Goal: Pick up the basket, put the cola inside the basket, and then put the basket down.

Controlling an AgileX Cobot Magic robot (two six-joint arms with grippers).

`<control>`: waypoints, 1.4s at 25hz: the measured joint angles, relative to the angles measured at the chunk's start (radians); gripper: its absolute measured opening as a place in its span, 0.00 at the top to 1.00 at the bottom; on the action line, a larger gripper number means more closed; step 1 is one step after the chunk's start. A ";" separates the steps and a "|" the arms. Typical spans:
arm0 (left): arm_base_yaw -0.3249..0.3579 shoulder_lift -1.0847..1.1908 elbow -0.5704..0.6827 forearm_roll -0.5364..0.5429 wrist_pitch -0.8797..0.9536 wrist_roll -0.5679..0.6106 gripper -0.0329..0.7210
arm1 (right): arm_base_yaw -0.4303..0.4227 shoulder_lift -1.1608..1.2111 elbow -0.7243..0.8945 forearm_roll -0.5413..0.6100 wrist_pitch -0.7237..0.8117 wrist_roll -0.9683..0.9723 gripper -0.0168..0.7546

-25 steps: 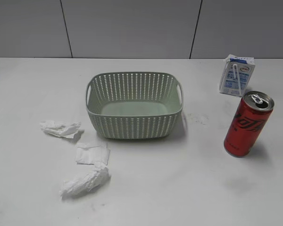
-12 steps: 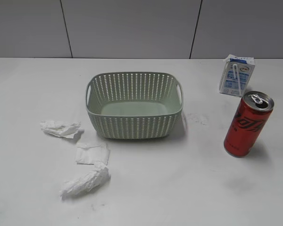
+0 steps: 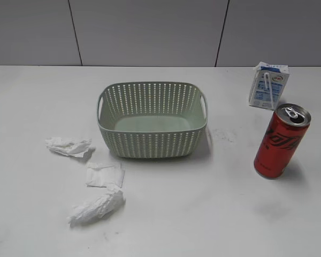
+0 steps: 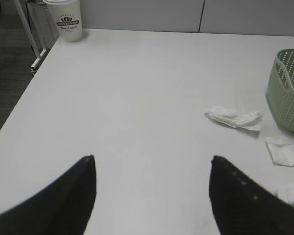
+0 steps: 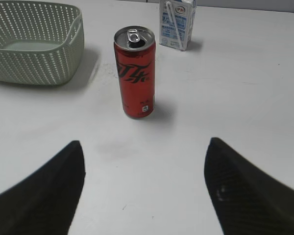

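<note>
The pale green slotted basket [image 3: 152, 119] stands empty on the white table in the middle of the exterior view; its left end shows in the left wrist view [image 4: 288, 88] and it sits top left in the right wrist view [image 5: 36, 41]. The red cola can [image 3: 281, 141] stands upright to the basket's right, also in the right wrist view [image 5: 134, 71]. My left gripper [image 4: 152, 159] is open and empty, well left of the basket. My right gripper [image 5: 144, 142] is open and empty, short of the can. Neither gripper shows in the exterior view.
A white-and-blue drink carton [image 3: 268, 85] stands behind the can. Crumpled white tissues [image 3: 69, 145] [image 3: 104, 174] [image 3: 97, 206] lie left of and in front of the basket. A white paper cup [image 4: 64, 19] stands at the table's far left corner, next to the table edge.
</note>
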 joint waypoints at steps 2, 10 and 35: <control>0.000 0.000 -0.004 -0.002 -0.011 0.000 0.24 | 0.000 0.000 0.000 0.000 0.000 0.000 0.24; 0.000 0.173 -0.024 -0.078 -0.183 0.000 0.24 | 0.000 0.000 0.000 0.000 0.000 0.000 0.24; -0.021 1.315 -0.623 -0.262 -0.228 0.101 0.24 | 0.000 0.000 0.000 0.001 0.000 0.000 0.24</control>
